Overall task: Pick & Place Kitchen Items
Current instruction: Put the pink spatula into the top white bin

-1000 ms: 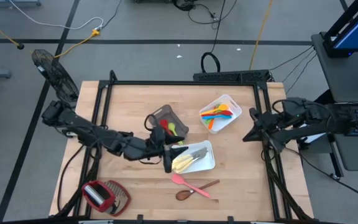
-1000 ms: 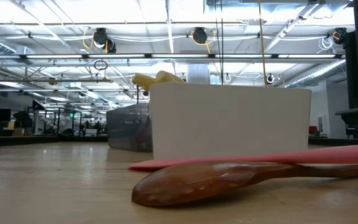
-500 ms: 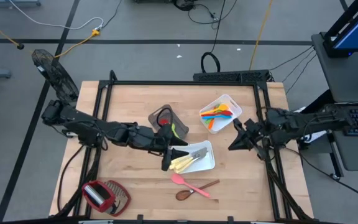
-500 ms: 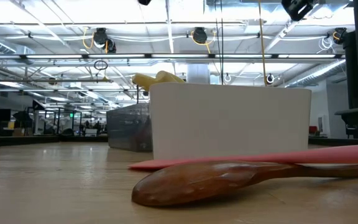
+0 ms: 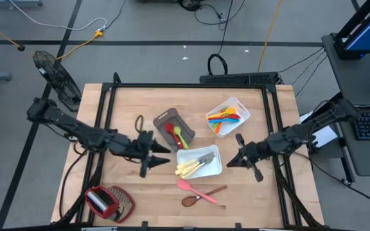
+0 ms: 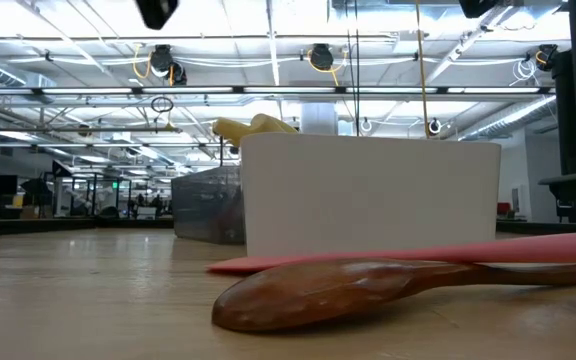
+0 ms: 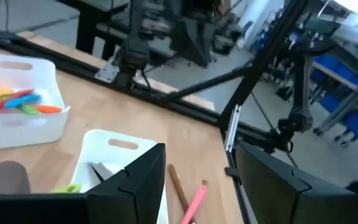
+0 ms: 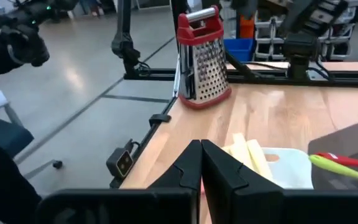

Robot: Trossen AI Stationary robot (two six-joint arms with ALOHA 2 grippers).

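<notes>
Sorting looks to be most of the way through, judging by how the light wooden tabletop (image 5: 127,109) stands. You have a white rectangular tray (image 5: 236,105) near the far right corner holding a heap of orange, blue, yellow and green plastic utensils (image 5: 225,118). A grey bin (image 5: 164,118) just left of the middle holds a red utensil (image 5: 170,131) and a green utensil (image 5: 180,133). A second white rectangular tray (image 5: 216,163) sits at the centre with pale yellow-handled knives (image 5: 186,168) and some metal pieces (image 5: 204,158) in it.

Two items are still loose: a pink plastic spatula (image 5: 196,188) and a brown wooden spoon (image 5: 202,196), lying crossed and touching near the front edge, just in front of the central tray. Those are what you have left, as far as I can judge.

Your left end effector (image 5: 161,156) hangs above the tabletop just left of the central tray, fingers spread and carrying nothing. Your right end effector (image 5: 230,160) hangs just right of that same tray, fingers pressed together with nothing between them. Either one is near the two loose utensils.

A red-topped wire-mesh grater (image 5: 108,202) lies at the front left corner, well apart from the rest; leave it be.
</notes>
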